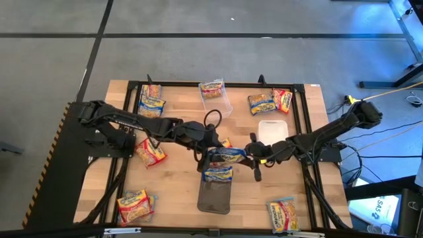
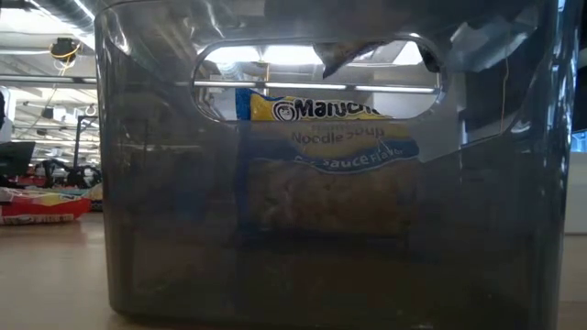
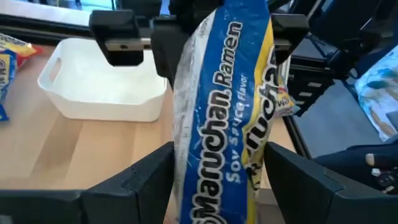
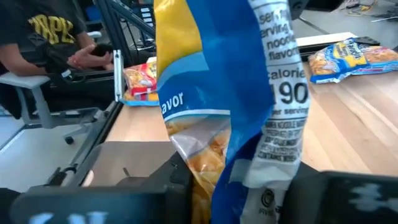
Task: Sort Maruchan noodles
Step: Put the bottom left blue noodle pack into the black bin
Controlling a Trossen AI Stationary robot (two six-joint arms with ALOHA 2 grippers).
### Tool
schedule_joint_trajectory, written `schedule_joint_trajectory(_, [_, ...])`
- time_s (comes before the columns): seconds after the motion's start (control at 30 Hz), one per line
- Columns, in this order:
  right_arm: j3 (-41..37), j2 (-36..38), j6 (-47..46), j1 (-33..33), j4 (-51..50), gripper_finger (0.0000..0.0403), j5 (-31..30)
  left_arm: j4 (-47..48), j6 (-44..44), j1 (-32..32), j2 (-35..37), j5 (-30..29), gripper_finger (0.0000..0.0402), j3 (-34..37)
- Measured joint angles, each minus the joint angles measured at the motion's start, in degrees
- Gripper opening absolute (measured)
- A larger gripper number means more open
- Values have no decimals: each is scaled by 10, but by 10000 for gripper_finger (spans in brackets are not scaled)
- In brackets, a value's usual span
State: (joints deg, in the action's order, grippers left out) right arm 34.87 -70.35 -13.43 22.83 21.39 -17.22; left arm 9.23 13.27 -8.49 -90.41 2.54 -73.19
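Sorting barely begun. High view: one blue packet point(image 1: 218, 173) lies in the dark grey tray point(image 1: 214, 198); another blue-band packet point(image 1: 227, 154) hangs between both grippers just above it. Loose noodles sit at the table corners, near the edges; centre crowded by both arms. Low view: tray wall fills the frame, packet inside. Left wrist view: left gripper point(image 3: 217, 180) fingers spread either side of the packet, released; white tray point(image 3: 102, 81) beyond. Right wrist view: right gripper point(image 4: 239, 190) clenched on the packet's end.

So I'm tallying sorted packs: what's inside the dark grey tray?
One blue-banded Maruchan packet shows inside the dark grey tray, standing up against its far end. The rest of its floor is empty.
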Motion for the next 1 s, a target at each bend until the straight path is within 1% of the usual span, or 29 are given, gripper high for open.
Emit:
schedule_joint_trajectory(0.13, [0,0,-3,-8,10,93,4,2,6,0,0,12,235,0])
schedule_joint_trajectory(0.27, [-1,0,2,-15,31,86,9,4,-2,1,-7,10,234,-1])
schedule_joint_trajectory(0.33, [-2,-1,4,-18,29,82,9,5,-2,3,-8,10,229,-1])
schedule_joint_trajectory(0.4, [-2,-1,4,-19,30,86,5,5,-3,5,-8,6,215,-1])
schedule_joint_trajectory(0.6, [-2,-1,9,-19,42,130,-8,5,-3,13,-8,9,151,-1])
schedule_joint_trajectory(0.7, [-1,-1,9,-19,48,147,-26,5,-3,15,-8,15,128,0])
schedule_joint_trajectory(0.87, [0,6,34,-19,34,191,-28,10,-2,15,-7,14,120,0])
schedule_joint_trajectory(0.93, [1,23,35,-19,7,210,-25,19,-2,12,-1,13,120,1])
schedule_joint_trajectory(1.0, [1,51,27,-19,-45,225,1,32,0,7,10,9,120,1])
